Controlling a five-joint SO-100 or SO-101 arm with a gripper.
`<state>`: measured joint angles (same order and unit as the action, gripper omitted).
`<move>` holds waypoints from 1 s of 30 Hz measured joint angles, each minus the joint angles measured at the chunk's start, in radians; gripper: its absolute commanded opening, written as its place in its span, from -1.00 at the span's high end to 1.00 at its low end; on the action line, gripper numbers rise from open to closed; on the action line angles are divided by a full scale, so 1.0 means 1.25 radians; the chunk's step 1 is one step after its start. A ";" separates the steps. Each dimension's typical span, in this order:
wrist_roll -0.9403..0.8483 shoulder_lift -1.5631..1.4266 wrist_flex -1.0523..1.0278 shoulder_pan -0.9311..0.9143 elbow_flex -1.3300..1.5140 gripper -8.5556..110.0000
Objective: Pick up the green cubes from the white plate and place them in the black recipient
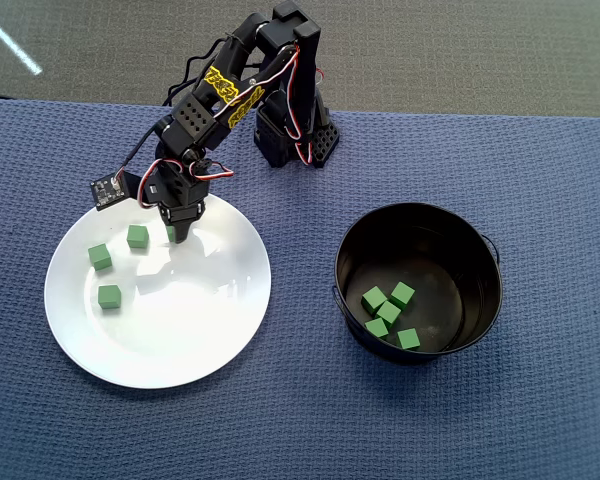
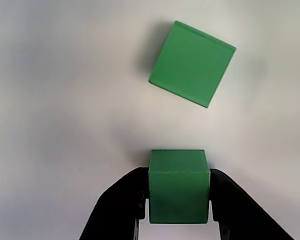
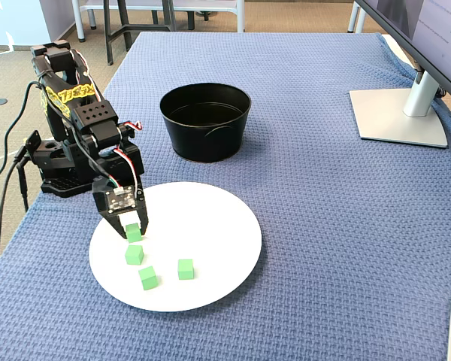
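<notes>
So I've got my gripper (image 2: 179, 220) clamped on one of the green cubes (image 2: 179, 192), a finger tight against each side, down over the upper part of the white plate (image 1: 205, 340) in the overhead view; five cubes (image 1: 389, 313) already sit in the black recipient (image 1: 480, 262) off to the right; three loose ones (image 1: 109, 296) wait on the plate, the closest just beside my fingers; so I'd call it a bit past halfway, four to go counting the one I'm holding; next is lift and carry right.
</notes>
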<state>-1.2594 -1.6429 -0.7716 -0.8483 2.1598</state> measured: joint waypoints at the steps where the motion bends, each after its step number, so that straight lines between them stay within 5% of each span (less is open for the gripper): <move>1: 0.006 0.000 -0.002 -0.001 0.000 0.86; 7: 0.119 -0.004 -0.039 0.027 -0.031 0.86; 18: 0.579 -0.082 -0.320 0.190 -0.349 0.86; 30: 0.963 -0.139 -0.571 0.616 -0.641 0.86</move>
<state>-0.0552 -1.8162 -1.4849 -0.0782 1.3591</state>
